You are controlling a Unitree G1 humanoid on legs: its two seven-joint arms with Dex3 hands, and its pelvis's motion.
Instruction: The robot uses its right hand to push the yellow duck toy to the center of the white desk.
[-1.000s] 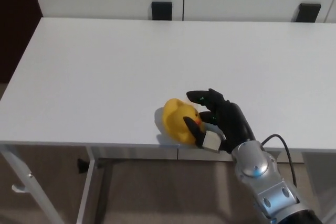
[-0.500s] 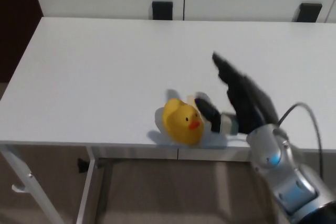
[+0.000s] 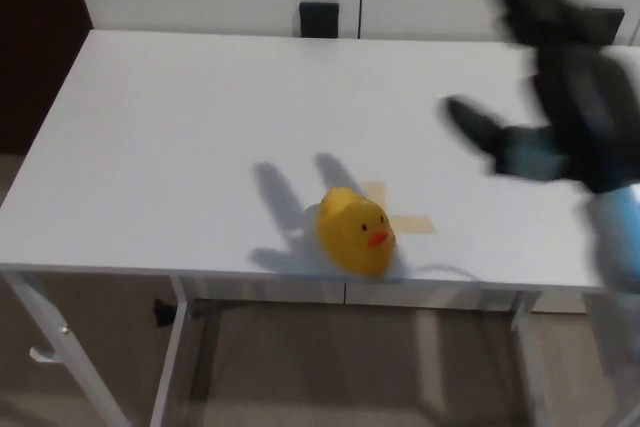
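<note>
Item: small yellow rubber duck toy (image 3: 355, 234) with an orange beak. It sits close to the near edge of the desk, a little right of the middle of that edge, beak turned towards me. It stands free, nothing touching it.

Item: strip of tan tape (image 3: 410, 221). It lies flat on the desktop just beside the duck, partly hidden behind its body.

Item: long white rectangular desk (image 3: 180, 127) on pale metal legs. Soft grey finger-shaped shadows fall on the top just left of the duck.

Item: my right hand (image 3: 555, 97), black, with a thumb and two thick fingers, on a silver forearm. It is raised high over the far right part of the desk, well apart from the duck. It is blurred, yet the thumb juts out leftward away from the fingers pointing up; the hand is spread wide and holds nothing.

Item: small black rectangular bracket (image 3: 319, 19), behind the far edge of the desk, against the white wall panels.
</note>
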